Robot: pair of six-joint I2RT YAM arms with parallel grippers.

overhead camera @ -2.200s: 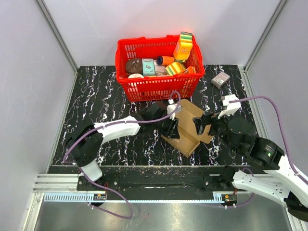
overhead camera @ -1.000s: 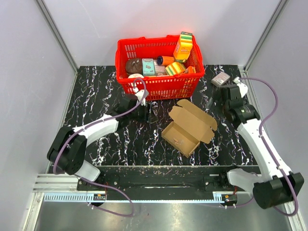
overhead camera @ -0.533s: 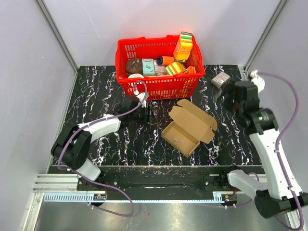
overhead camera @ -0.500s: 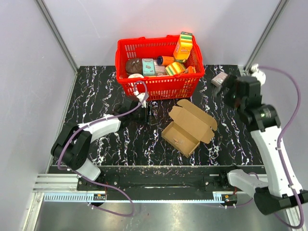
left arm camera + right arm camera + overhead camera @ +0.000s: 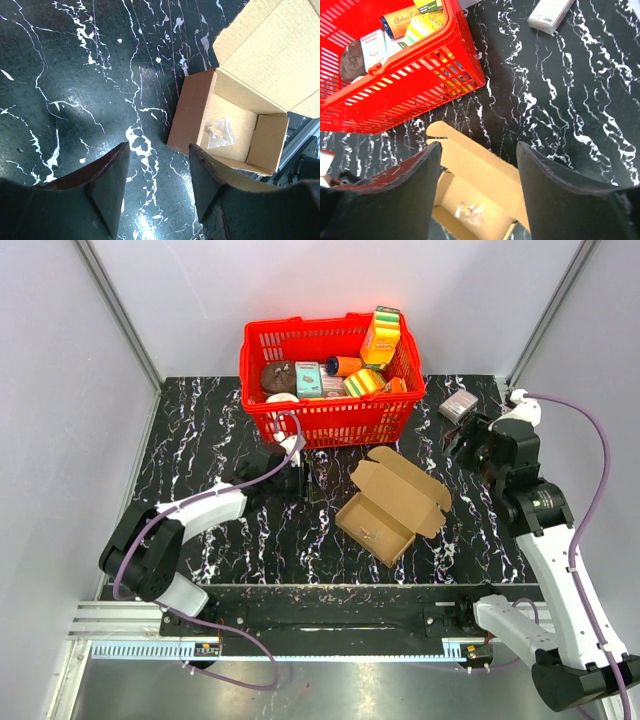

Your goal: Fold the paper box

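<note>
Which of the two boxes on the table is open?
The brown cardboard box mid-table: lid flipped back, inside showing. The small grey-pink box at the far right is closed.

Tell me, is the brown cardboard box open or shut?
Open. The box has its lid folded back, and both wrist views look straight inside, where a small clear packet lies on the bottom.
</note>
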